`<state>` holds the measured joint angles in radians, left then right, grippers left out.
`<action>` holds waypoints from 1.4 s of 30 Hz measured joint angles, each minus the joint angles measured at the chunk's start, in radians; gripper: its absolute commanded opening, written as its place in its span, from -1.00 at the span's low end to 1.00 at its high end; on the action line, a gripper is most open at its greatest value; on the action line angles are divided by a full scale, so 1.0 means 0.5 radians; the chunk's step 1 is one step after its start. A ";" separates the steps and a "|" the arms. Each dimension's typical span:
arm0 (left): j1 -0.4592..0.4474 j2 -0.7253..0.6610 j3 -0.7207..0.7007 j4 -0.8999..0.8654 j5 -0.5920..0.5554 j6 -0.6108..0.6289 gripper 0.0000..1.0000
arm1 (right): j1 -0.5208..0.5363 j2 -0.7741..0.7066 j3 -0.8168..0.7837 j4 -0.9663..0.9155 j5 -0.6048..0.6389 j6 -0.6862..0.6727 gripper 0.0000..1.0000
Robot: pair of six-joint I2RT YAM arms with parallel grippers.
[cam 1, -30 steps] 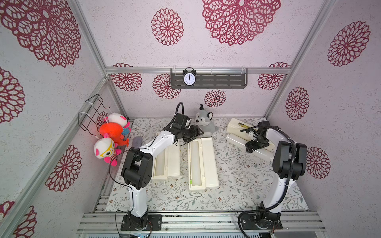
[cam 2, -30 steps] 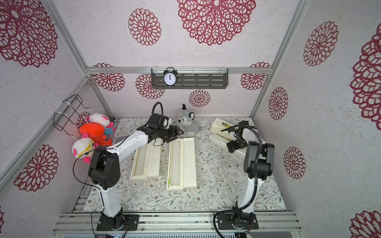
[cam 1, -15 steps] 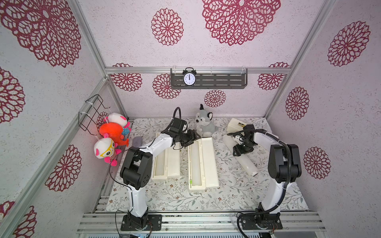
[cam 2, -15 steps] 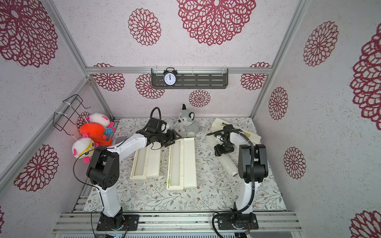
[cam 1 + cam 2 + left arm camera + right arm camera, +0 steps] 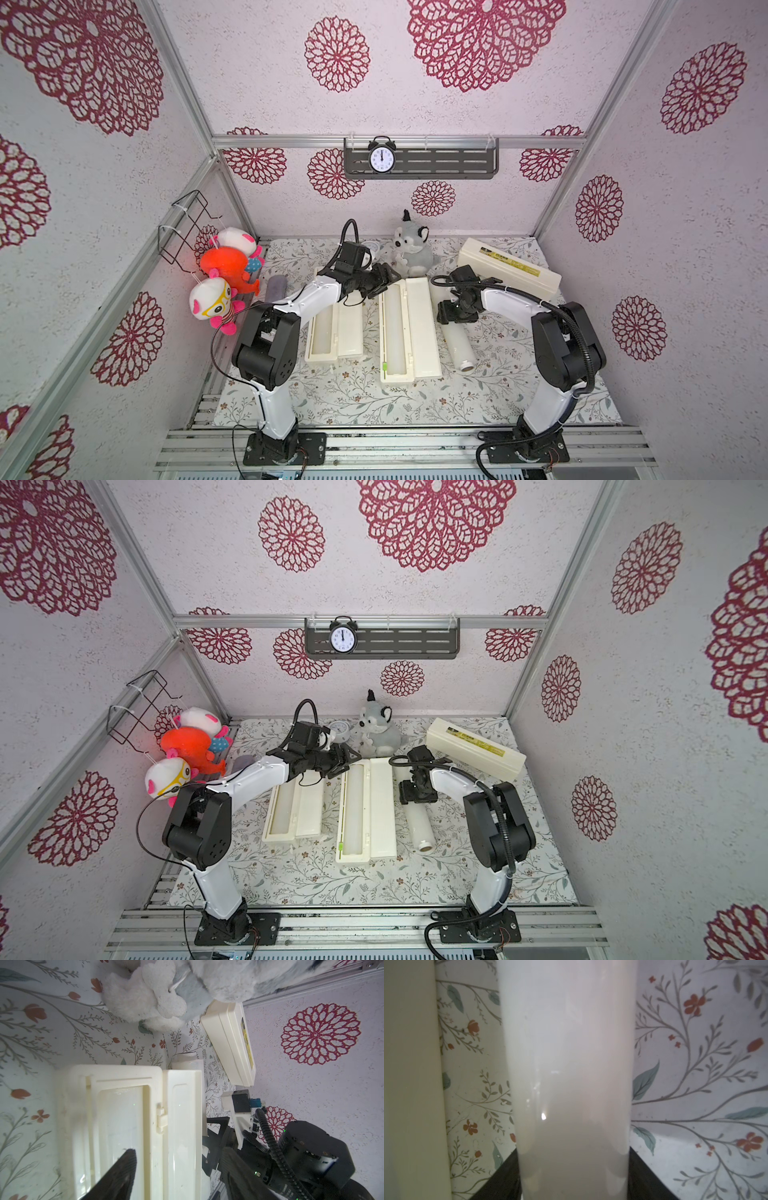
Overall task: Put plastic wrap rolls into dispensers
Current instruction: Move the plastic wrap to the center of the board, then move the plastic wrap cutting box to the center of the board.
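two open dispensers (image 5: 422, 328) each hold one roll (image 5: 394, 332); one shut dispenser (image 5: 509, 270) far right; right pincer (image 5: 455, 322) clamps third roll (image 5: 459, 349); left pincer (image 5: 384, 279) wide.

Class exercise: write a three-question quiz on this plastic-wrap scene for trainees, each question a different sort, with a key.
1. True or false: the labelled dispenser at the back is open.
2. The right pincer: A hangs high above the table, B straddles the loose roll, C reaches inside a box?
3. How many dispensers lie open?
Key: 1 false, its lid is shut; 2 B; 3 two, the left dispenser and the middle dispenser.
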<state>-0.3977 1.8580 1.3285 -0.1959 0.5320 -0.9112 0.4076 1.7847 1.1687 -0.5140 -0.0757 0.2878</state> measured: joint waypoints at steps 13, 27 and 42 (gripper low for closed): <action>0.076 -0.037 -0.072 0.029 0.004 -0.004 0.39 | -0.026 -0.342 0.017 0.006 -0.015 0.032 0.82; 0.220 -0.095 -0.072 -0.026 0.003 0.003 0.40 | -0.787 -0.209 0.404 0.120 0.329 -1.060 0.89; 0.297 -0.016 0.099 -0.167 -0.027 0.004 0.40 | -1.181 0.633 1.179 -0.093 0.063 -1.968 0.97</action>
<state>-0.2493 1.8500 1.3781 -0.2794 0.5186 -0.9092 -0.1829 2.1014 1.7580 -0.5606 -0.0441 -0.6960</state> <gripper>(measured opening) 0.700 0.984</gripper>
